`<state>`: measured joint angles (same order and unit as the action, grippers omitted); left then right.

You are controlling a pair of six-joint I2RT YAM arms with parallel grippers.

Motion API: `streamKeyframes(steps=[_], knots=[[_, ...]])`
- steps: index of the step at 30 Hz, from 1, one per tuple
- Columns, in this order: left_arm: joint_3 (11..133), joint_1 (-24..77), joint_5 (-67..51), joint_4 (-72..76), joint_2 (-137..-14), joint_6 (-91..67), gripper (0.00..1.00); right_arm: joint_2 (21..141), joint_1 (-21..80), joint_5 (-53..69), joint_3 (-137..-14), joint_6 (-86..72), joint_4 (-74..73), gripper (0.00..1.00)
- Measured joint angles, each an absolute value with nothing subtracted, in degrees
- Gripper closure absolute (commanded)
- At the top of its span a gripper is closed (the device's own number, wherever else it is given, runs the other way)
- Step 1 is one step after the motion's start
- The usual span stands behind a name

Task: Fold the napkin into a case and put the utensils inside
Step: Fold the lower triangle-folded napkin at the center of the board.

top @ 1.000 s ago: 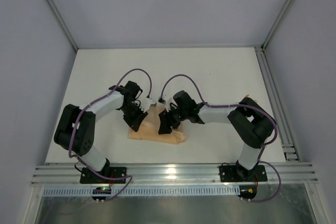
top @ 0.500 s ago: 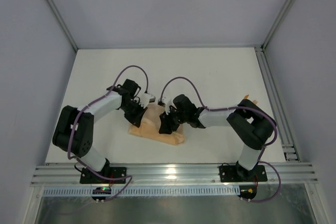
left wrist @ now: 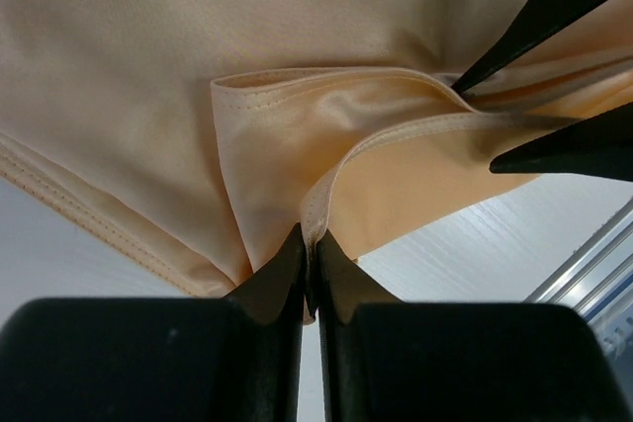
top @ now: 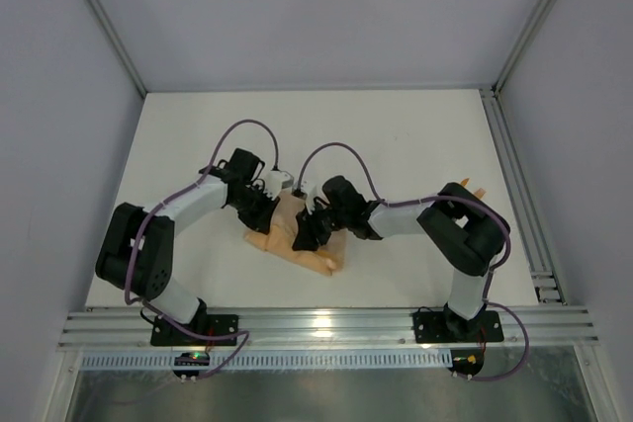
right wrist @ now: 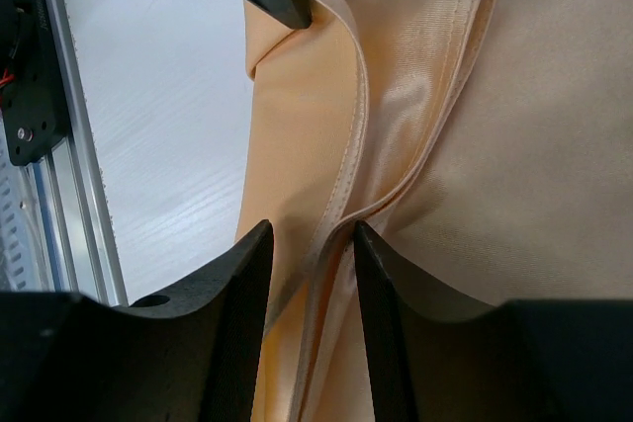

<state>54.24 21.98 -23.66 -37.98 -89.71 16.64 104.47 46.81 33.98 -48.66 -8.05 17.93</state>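
While left gripper [left wrist: 309, 279] pinches napkin [left wrist: 198, 66] (hem), right gripper [right wrist: 312, 234] straddles it.

White surface [top: 415, 135] boxed by plain grey walls [top: 316, 7] left, far and right; aluminium rails [top: 326, 325] along its near edge

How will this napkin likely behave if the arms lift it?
Probably floppy: the napkin curls in soft folds away from where the left tool pinches its hem. Its sheen suggests a slippery cloth, so the edge might slide out of the open right tool.
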Motion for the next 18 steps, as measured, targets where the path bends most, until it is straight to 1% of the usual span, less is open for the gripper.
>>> streamKeyframes(steps=[3,5,6,7,8,11,12,13,14,15,16,18], knots=[[54.2,21.8,-23.7,-36.6,-91.2,15.9,0.92,105.5,46.8,34.1,-48.9,-8.2,17.9,0.58],[54.2,21.5,-23.7,-36.2,-91.9,15.2,0.93,105.8,46.8,34.2,-49.2,-8.2,18.0,0.60],[54.2,21.1,-23.7,-36.0,-92.1,14.9,0.92,105.8,46.8,34.2,-49.2,-8.2,18.0,0.62],[54.2,20.8,-23.7,-35.9,-92.1,14.6,0.92,105.8,46.8,34.1,-49.2,-8.2,18.0,0.69],[54.2,20.4,-23.7,-35.6,-92.1,14.1,0.92,105.8,46.8,34.1,-49.2,-8.1,17.9,0.72],[54.2,19.7,-23.7,-35.2,-92.1,13.1,0.89,105.8,46.8,34.0,-49.2,-8.4,17.9,0.83],[54.2,19.6,-23.7,-35.0,-92.1,12.8,0.87,105.8,46.8,34.0,-49.1,-8.4,17.9,0.85],[54.2,19.6,-23.8,-34.9,-92.1,12.5,0.85,105.8,46.8,34.0,-49.1,-8.4,18.0,0.88],[54.2,19.6,-24.0,-34.8,-92.1,12.4,0.78,105.8,46.8,34.1,-49.1,-8.5,18.0,0.91],[54.2,19.6,-24.3,-34.8,-92.1,12.4,0.73,105.8,46.8,34.2,-49.0,-8.5,18.0,0.91],[54.2,19.6,-24.6,-34.8,-92.1,12.3,0.65,105.8,46.8,34.4,-49.0,-8.5,18.0,0.92],[54.2,19.6,-25.6,-34.8,-92.1,12.8,0.57,105.8,46.7,35.3,-49.0,-8.5,18.1,0.94]])
